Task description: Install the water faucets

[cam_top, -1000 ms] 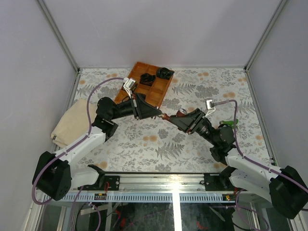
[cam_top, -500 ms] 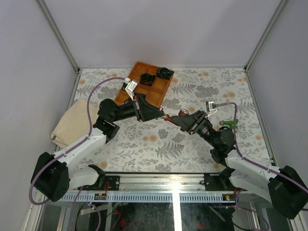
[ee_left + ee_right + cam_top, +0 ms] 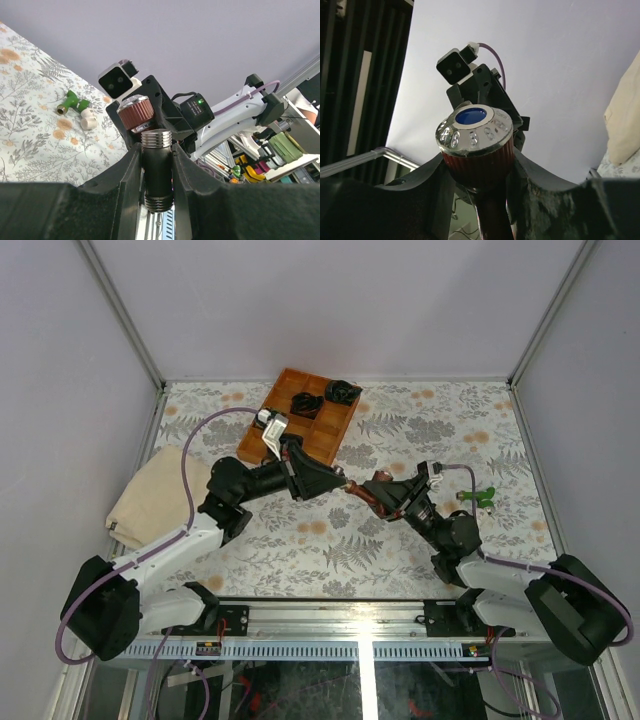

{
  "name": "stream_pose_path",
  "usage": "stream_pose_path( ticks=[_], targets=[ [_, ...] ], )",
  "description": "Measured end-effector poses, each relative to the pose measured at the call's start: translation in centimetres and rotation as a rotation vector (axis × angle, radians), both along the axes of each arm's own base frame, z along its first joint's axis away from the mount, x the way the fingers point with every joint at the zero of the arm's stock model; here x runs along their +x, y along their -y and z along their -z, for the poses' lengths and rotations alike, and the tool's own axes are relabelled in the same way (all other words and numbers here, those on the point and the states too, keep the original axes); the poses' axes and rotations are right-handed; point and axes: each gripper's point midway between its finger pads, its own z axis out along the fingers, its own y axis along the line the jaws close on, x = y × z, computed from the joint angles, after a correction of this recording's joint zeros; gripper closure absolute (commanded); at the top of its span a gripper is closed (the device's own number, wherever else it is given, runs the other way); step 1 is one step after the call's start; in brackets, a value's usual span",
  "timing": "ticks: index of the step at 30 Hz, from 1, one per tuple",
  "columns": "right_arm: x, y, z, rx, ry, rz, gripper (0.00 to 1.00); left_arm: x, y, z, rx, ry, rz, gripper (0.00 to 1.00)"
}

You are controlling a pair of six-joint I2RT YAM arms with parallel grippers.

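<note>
Fern-printed tabletop [image 3: 330,540] below: left tool [image 3: 337,481] clamps a black tube with silvery threaded ends [image 3: 158,172]; right tool [image 3: 386,496] clamps the dark red-brown chrome-capped faucet [image 3: 476,135] (raised, just beside the tube's end); bright green faucet [image 3: 480,497] lies far right.

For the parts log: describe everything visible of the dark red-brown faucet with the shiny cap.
The dark red-brown faucet has a ribbed, plastic-looking knob, a chrome-like cap with a blue centre disc, and a darker stem below. It is held off the fern-patterned table, the right gripper shut on its body, just below the knob. The black tube with silvery threaded ends, gripped by the left gripper, stands right at the free end of the faucet's pipe; whether they touch cannot be told.
</note>
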Motion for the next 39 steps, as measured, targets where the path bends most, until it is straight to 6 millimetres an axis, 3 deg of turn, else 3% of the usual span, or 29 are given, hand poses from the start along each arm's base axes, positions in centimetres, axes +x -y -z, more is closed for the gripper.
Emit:
stream_pose_path(
  ticks=[7,29,35,37,39],
  targets=[
    [0.1,-0.2,-0.1,0.078,-0.071,-0.062,1.0,0.0,-0.1,0.0,0.0,0.084,-0.014,1.0],
    [-1.5,-1.0,0.3,0.153,-0.239,-0.269,1.0,-2.6,-0.6,0.0,-0.016,0.62,0.058,0.95],
    [-1.4,-1.0,0.4,0.147,-0.238,-0.271,1.0,-2.7,-0.4,-0.1,0.06,0.739,0.058,0.87],
    [-1.4,-1.0,0.3,0.148,-0.236,-0.269,1.0,-2.8,-0.3,-0.3,0.08,0.76,0.059,0.77],
    [-1.4,-1.0,0.3,0.148,-0.235,-0.272,1.0,-3.0,-0.4,-0.3,0.094,0.785,0.055,0.75]
  ],
)
